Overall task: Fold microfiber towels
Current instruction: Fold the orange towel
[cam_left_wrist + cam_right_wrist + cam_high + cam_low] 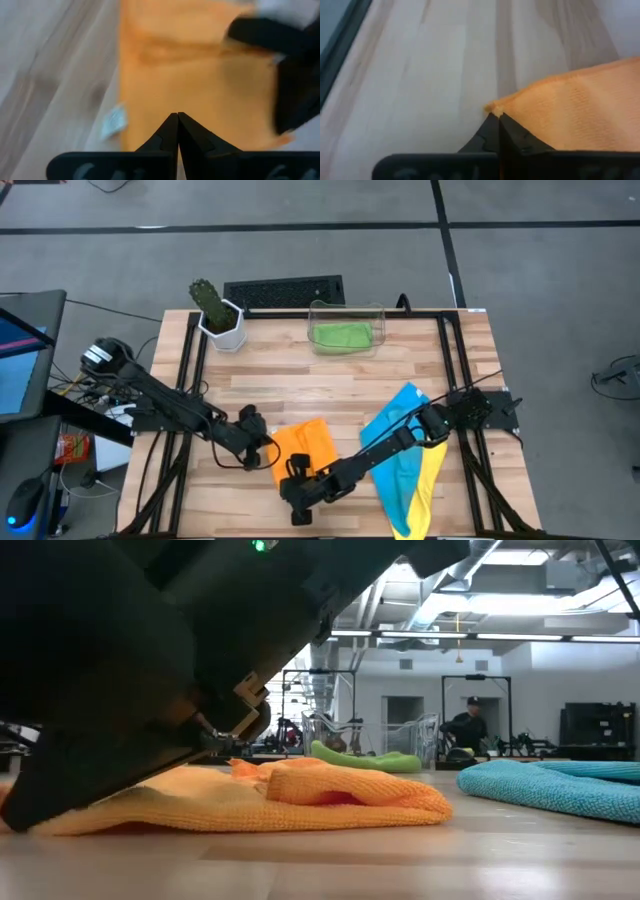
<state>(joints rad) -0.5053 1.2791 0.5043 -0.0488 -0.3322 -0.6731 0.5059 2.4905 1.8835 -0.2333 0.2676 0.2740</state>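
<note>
The orange towel lies partly folded near the table's front edge, and it also shows in the low view. My right gripper reaches in from the right and is shut at the orange towel's near-left corner; in the high view it sits at that corner. My left gripper is shut over the towel's left part, close to a white tag. The blue towel and the yellow towel lie spread to the right. The green towel lies in a clear bin. My right gripper pinches the orange towel's corner between the ends of its two fingers, slanting down from the table's right. The corner lies low at the table; one layer or several, I cannot tell. My left gripper: I cannot tell whether its shut fingertips touch the towel.
The clear bin and a potted cactus stand at the table's far side, with a black keyboard behind them. The right arm stretches across the blue towel. Bare wood lies between the bin and the towels.
</note>
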